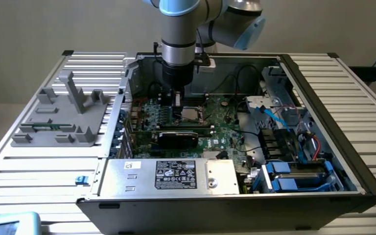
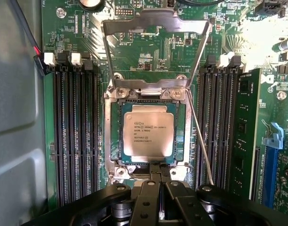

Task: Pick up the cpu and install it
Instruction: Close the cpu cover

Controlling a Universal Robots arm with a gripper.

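The cpu (image 2: 148, 134), a flat square chip with a dull silver top and printed text, lies flat in its socket on the green motherboard (image 2: 148, 56). In the exterior view the cpu (image 1: 189, 113) shows in the middle of the open computer case. My gripper (image 2: 160, 186) hangs just above the socket's edge, its black fingers (image 2: 146, 202) shut together with nothing between them. In the exterior view my gripper (image 1: 175, 98) points straight down, beside the chip toward that view's left. The socket's metal load plate (image 2: 155, 23) stands raised open beyond the chip.
Black memory slots (image 2: 78, 132) flank the socket and a thin wire lever (image 2: 200, 141) runs along one side. A black card (image 1: 182, 138), a silver box with a black label (image 1: 175, 175) and blue drive bays (image 1: 293, 176) fill the case. A grey fixture (image 1: 67, 115) stands on the table.
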